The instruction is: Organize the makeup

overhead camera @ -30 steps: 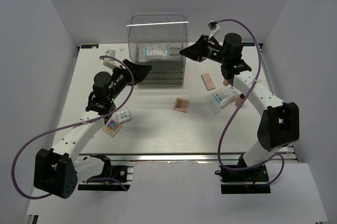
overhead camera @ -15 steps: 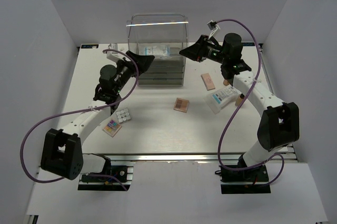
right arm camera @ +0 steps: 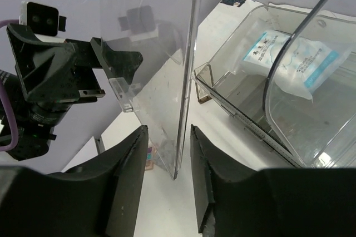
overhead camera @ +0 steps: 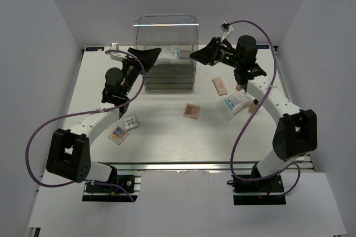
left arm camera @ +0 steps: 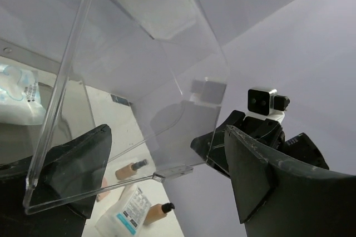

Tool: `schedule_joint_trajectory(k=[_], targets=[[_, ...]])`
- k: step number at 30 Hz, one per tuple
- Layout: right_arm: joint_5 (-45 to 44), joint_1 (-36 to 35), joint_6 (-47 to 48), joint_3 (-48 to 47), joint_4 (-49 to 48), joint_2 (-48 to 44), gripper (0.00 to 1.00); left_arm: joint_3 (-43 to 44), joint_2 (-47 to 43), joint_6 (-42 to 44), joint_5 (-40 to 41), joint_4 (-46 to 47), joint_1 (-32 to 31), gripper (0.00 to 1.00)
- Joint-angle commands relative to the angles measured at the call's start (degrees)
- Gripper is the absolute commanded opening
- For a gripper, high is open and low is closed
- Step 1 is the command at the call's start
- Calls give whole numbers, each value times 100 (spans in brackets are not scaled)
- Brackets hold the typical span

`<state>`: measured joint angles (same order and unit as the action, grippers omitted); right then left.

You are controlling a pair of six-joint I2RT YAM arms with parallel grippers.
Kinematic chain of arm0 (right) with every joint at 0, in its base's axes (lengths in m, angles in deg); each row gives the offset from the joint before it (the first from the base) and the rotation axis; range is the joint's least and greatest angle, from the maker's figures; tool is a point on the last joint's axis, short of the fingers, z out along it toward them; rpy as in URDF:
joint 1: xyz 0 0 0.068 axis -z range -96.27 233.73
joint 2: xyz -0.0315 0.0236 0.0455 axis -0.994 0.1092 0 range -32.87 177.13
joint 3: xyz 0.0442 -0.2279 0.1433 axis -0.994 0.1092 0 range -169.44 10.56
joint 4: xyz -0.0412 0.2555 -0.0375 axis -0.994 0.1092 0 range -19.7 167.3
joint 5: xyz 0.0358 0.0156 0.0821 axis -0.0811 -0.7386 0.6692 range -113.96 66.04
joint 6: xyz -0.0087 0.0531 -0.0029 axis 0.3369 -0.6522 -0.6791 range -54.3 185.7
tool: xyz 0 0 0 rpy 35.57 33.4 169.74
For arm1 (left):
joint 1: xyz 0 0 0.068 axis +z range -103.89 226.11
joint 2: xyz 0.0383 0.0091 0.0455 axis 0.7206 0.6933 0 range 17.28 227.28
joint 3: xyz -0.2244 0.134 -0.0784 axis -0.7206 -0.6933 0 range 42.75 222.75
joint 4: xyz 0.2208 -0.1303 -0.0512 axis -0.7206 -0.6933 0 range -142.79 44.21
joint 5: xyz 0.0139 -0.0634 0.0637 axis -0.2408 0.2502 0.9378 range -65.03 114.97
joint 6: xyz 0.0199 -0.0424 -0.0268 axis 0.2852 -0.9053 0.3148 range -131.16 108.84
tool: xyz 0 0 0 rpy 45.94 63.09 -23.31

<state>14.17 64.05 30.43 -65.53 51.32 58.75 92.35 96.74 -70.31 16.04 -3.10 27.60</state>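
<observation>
While my left gripper (left arm camera: 167,137) gapes wide at the left side of the box (overhead camera: 167,24), holding nothing, my right gripper (right arm camera: 169,134) stands narrowly parted at its right side, also empty. One packet (overhead camera: 167,54) lies inside the box; a second packet (overhead camera: 236,102), bottles (overhead camera: 240,87) and a peach palette (overhead camera: 219,85) lie on the worktop (overhead camera: 167,142) right of it.

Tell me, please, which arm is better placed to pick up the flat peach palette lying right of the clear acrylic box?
Probably the right. The right gripper hovers right of the clear acrylic box, near the flat peach palette; the left gripper is on the box's left, with the box between.
</observation>
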Motion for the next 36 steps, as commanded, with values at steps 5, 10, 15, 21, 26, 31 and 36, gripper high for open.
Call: schedule_joint_trajectory(k=[5,10,15,21,26,31,36], targets=[[168,104,705,77,288,-433,52,40,-106,-263,-30,485,-22,92],[458,447,977,323,746,-548,62,14,-159,-333,-4,564,-22,92],[1114,737,2214,560,993,-785,83,5,-124,-500,-47,669,-22,92],[1671,808,5460,859,2229,-1075,89,67,-97,-571,-127,705,-13,92],[1382,808,8302,912,3861,-1199,89,146,-159,-579,-135,652,-22,92],[346,799,11623,1017,5044,-1049,85,163,-168,-694,-153,600,-22,92],[-611,808,12973,632,6114,-349,67,164,-229,-659,-136,512,-22,92]])
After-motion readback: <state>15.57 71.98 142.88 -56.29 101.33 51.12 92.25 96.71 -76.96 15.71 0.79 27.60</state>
